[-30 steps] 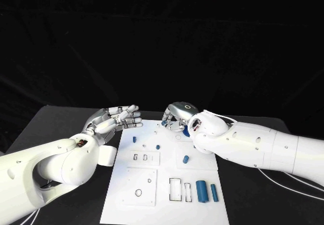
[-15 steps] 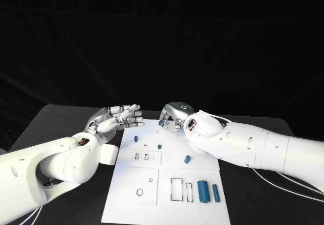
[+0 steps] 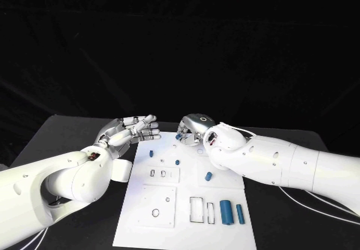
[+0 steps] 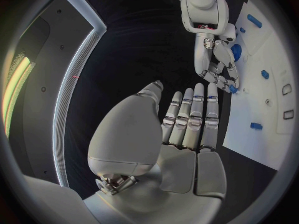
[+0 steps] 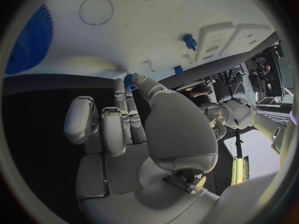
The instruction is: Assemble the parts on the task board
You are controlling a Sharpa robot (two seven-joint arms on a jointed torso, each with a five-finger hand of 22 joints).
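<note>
Table: black, white task board [image 3: 161, 208] in its middle.
Change: almost none; the right hand has moved slightly left and down, the left stays put.
Right hand [image 3: 196, 128]: pinches a small blue part [image 5: 129, 81] at the board's far edge.
Left hand [image 3: 127, 133]: empty, fingers spread, beside the board.

The task board [image 3: 161, 208] lies mid-bench [image 3: 67, 135]. The left hand [image 3: 129, 134] hovers beside its far left corner, the right hand [image 3: 196, 129] over its far edge. Two parts [image 3: 232, 212] lie side by side near its right corner.
</note>
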